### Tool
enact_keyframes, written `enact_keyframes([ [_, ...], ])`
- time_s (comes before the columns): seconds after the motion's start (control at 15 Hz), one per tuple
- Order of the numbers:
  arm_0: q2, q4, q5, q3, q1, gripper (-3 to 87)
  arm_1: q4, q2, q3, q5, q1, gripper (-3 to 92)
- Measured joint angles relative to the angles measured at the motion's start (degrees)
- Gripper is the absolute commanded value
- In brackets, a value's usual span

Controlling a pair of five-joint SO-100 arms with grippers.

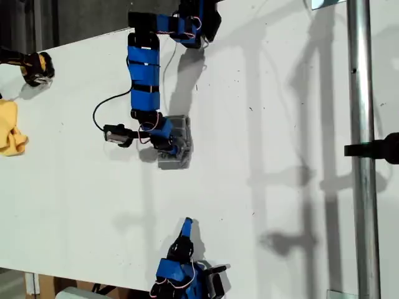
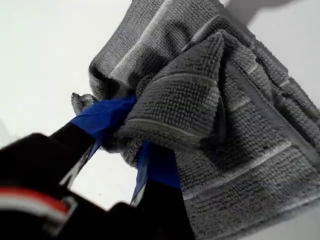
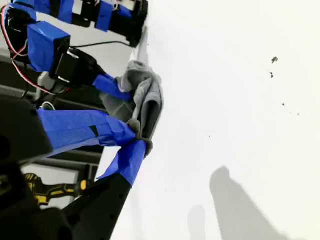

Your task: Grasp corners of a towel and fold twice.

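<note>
Table: white top (image 1: pixel 268 156) fills the exterior view, with a dark floor strip along the upper left of that view.
Pole: shiny metal tube (image 1: pixel 361 156) runs top to bottom near the exterior view's right edge; a black clamp (image 1: pixel 374 149) sits on it.
Towel: grey with thin white stripes (image 1: pixel 176 144), folded into a small flat rectangle, with one part pinched up, near the middle of the table, a little toward the exterior view's left; in the first wrist view (image 2: pixel 225 115) it lies in thick folds, a folded flap on top.
First gripper: my first gripper (image 2: pixel 127 135) reaches from the arm at the exterior view's top (image 1: pixel 163 138) and sits on the towel; its blue-taped jaws are narrow, one above and one below a fold of the towel, pinching it.
Second gripper: my second gripper (image 3: pixel 136 137) comes from the arm at the exterior view's bottom edge (image 1: pixel 187 225), well apart from the towel in that view; its jaws are drawn together at the tips with only a small grey scrap (image 3: pixel 134 125) between them, whether fluff or a part of the jaw I cannot tell.
Yellow cloth: crumpled (image 1: pixel 11 128) at the exterior view's left edge, far from the towel.
Yellow-black tool: lies (image 1: pixel 34 67) at the exterior view's upper left, above the yellow cloth.
</note>
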Motion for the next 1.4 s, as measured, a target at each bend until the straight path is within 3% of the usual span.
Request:
enact_keyframes([
  [0.13,0.0,0.0,0.0,0.0,0.0,0.9,-0.5,-5.3,-3.9,0.0,0.0,4.6],
  [0.47,0.0,0.0,0.0,0.0,0.0,1.0,4.9,-5.8,-14.2,-4.2,0.3,39.0],
  [0.67,0.0,0.0,0.0,0.0,0.0,1.0,6.2,-0.8,-17.7,-8.2,1.7,43.2],
  [0.87,0.0,0.0,-0.4,0.0,0.0,2.3,4.7,13.5,-12.5,-8.9,4.6,35.5],
  [1.0,0.0,0.0,-0.5,0.0,0.0,1.9,5.8,27.4,-2.8,-9.0,6.8,18.8],
  [1.13,0.0,0.0,-0.7,0.0,0.0,-0.7,12.3,42.1,7.4,-8.3,8.2,2.5],
  [1.4,0.0,-1.7,-1.3,0.8,1.2,0.6,23.7,69.9,30.6,-0.5,4.9,-0.2],
])
